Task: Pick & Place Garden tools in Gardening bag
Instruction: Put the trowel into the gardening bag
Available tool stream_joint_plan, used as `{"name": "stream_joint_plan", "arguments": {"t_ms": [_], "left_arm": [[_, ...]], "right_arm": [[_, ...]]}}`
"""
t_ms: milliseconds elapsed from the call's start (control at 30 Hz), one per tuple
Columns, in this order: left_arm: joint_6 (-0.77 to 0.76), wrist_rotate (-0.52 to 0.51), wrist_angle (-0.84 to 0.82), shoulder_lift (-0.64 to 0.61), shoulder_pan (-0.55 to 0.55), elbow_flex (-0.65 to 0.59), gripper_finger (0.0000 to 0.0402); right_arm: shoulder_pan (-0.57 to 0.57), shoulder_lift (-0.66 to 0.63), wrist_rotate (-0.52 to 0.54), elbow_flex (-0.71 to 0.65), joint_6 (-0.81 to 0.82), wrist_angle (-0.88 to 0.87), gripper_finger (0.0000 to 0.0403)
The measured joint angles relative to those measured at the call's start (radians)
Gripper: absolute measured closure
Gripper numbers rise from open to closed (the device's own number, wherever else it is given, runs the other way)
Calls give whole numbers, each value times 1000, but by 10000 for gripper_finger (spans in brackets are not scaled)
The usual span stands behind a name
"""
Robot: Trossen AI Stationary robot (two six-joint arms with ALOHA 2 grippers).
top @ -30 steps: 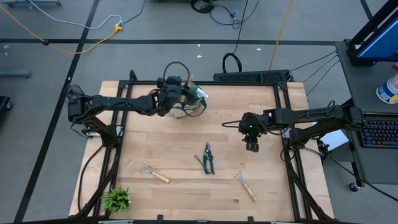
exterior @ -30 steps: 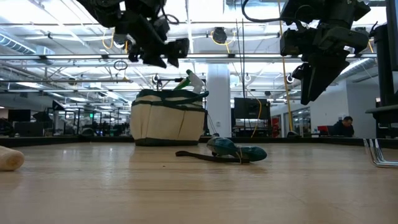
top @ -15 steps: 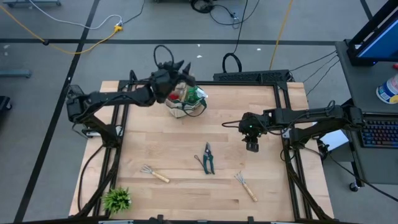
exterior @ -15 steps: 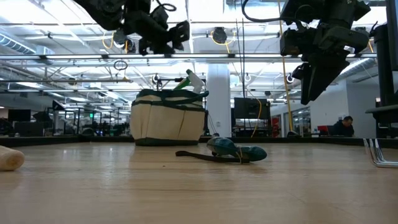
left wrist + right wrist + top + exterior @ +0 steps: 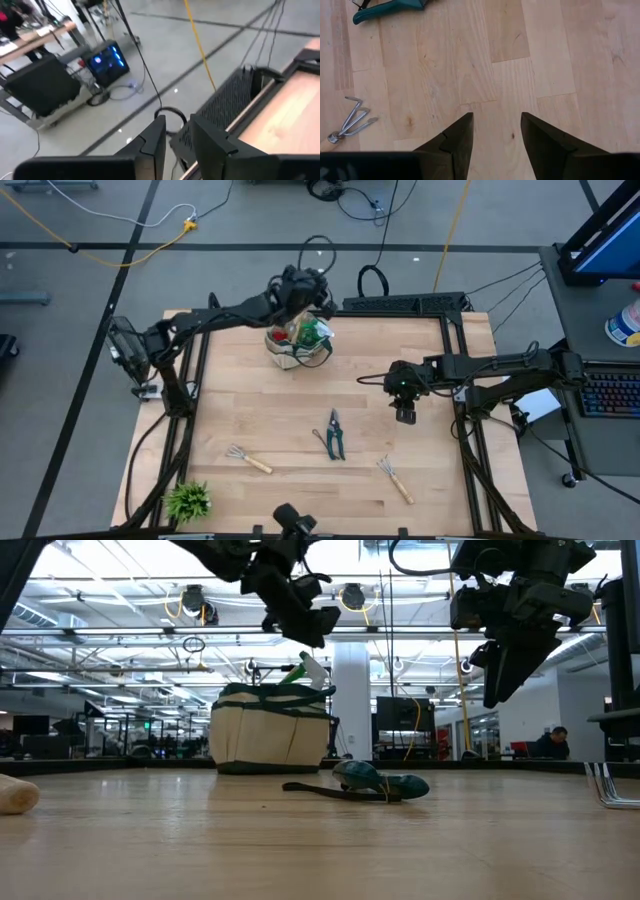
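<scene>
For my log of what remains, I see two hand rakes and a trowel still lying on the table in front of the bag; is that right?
Not quite: the high view shows two hand rakes and pruning shears, not a trowel, on the table in front of the bag.

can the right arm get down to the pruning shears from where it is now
Probably yes. The right gripper hangs open above bare table, with the pruning shears lying flat and alone a short way off; nothing stands between them, and the left gripper is away beyond the gardening bag.

Bright, even overhead light; ceiling lamps glare in the low view, left wrist view motion-blurred.
</scene>
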Motion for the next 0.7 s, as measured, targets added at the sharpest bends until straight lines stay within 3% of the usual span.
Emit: {"name": "stream_joint_plan", "arguments": {"t_ms": [233, 400, 700], "left_arm": [[-39, 44, -185, 15, 24, 64, 305], [-125, 148, -293, 16, 41, 61, 303], [-151, 133, -331, 17, 34, 50, 309]], "right_arm": [[0, 0, 2, 0, 0, 1, 248], [0, 0, 3, 0, 0, 1, 248], [0, 0, 2, 0, 0, 1, 248]]}}
